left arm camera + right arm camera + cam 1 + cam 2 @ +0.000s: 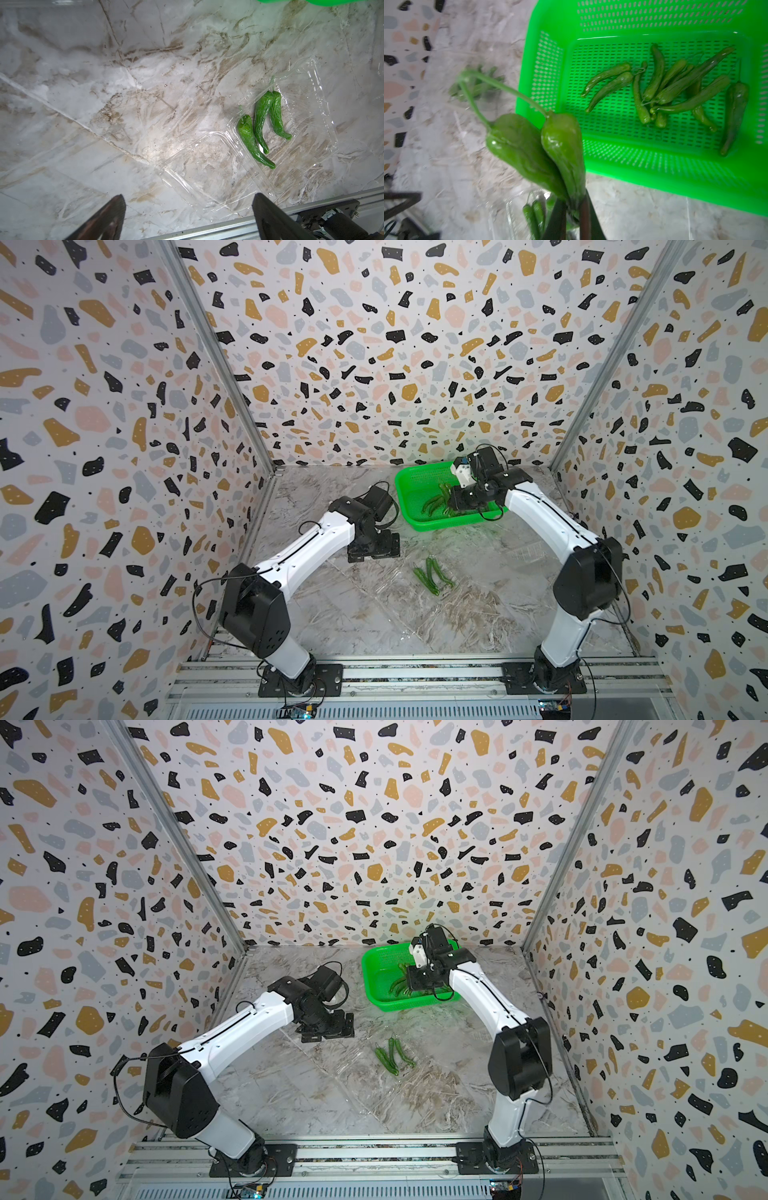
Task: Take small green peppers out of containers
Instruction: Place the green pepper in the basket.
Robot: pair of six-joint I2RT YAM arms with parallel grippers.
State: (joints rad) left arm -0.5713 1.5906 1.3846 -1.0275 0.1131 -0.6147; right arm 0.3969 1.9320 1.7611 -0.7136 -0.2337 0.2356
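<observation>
Two small green peppers (pixel 550 149) hang pinched in our right gripper (pixel 572 207) near the basket (pixel 654 170) at the tabletop's far edge. Three loose peppers (pixel 260 124) lie mid-tabletop in a barely discernible clear container (pixel 207 166); our left gripper (pixel 189 199) gapes wide.

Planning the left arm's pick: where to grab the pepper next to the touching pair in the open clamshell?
Lone pepper: come straight down, jaws across its tail end, past the middle pepper's tip. It lies flat in the clamshell, and there both flanks look free; nearer the stem the neighbour crowds it. Tray wall is close, so likely tight.
</observation>
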